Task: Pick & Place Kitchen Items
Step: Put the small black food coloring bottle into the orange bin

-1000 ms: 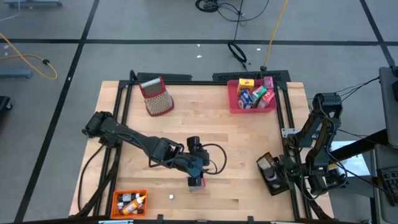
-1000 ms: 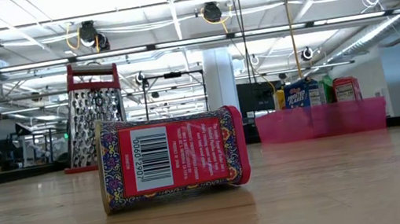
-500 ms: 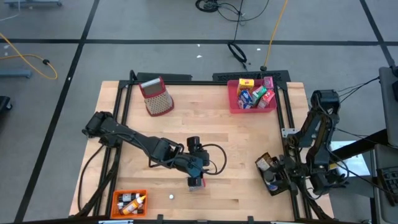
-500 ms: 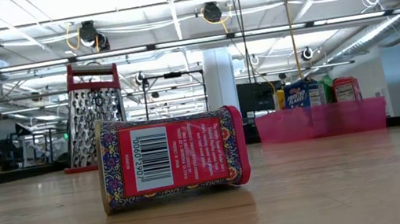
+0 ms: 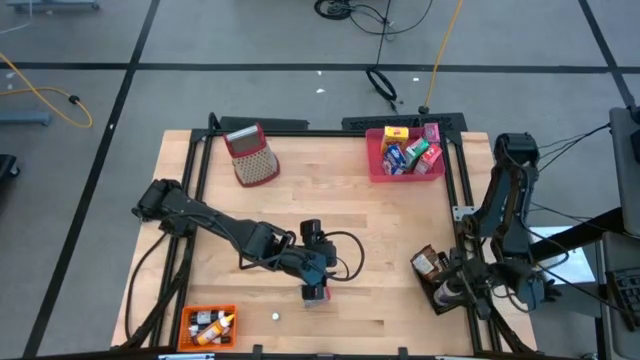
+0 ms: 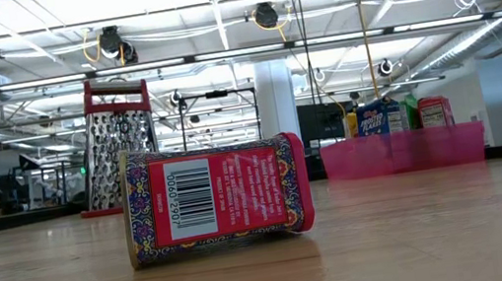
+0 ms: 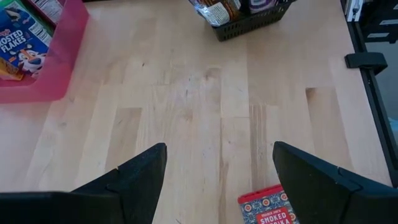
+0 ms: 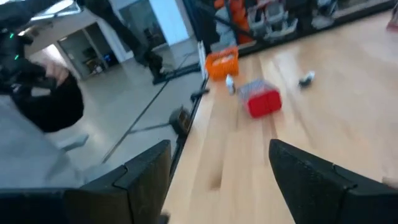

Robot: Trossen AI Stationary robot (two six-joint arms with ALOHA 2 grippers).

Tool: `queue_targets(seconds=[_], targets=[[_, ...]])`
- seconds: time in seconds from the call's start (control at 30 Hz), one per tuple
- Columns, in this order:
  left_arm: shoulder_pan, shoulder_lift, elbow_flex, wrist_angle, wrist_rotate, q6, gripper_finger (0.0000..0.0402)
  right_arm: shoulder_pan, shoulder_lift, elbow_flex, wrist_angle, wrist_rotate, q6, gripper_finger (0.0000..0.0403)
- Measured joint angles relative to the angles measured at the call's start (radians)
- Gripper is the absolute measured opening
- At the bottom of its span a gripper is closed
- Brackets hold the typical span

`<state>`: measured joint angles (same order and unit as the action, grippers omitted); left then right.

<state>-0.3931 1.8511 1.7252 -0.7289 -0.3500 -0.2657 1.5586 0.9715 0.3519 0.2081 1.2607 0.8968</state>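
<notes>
Pink tray: far right on the bench, full of packets, with a Frosted Flakes box.
Orange tray: near left corner, small bottles inside.
Black basket: near right edge, a brown packet inside.
Red spice tin: lying on its side, middle near.
Left pincer: wide open, empty, well above the tin.
Right pincer: open, empty, by the black basket.
</notes>
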Motion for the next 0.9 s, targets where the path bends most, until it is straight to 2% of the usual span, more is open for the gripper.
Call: queue_targets(seconds=[0.13, 0.27, 0.37, 0.6, 0.7, 0.9], targets=[[-0.005, 0.0, 0.0, -0.005, 0.005, -0.012, 0.0296, -0.083, -0.012, 0.0, 0.168, -0.016, -0.205, 0.0263], [-0.017, 0.0, 0.0, -0.038, 0.008, -0.039, 0.0296, -0.185, -0.013, 0.0, 0.331, -0.13, -0.404, 0.0263], [-0.029, 0.0, 0.0, -0.084, 0.008, -0.073, 0.0296, -0.274, -0.012, 0.0, 0.395, -0.22, -0.487, 0.0263], [-0.069, 0.0, 0.0, -0.26, 0.001, -0.14, 0.0296, -0.503, -0.002, 0.0, 0.403, -0.485, -0.505, 0.0263], [-0.083, 0.0, -0.011, -0.322, 0.0, -0.105, 0.0296, -0.585, 0.009, 0.0, 0.405, -0.581, -0.493, 0.0263], [-0.079, 0.001, -0.13, -0.303, 0.0, 0.01, 0.0296, -0.702, 0.03, 0.0, 0.433, -0.736, -0.498, 0.0263]])
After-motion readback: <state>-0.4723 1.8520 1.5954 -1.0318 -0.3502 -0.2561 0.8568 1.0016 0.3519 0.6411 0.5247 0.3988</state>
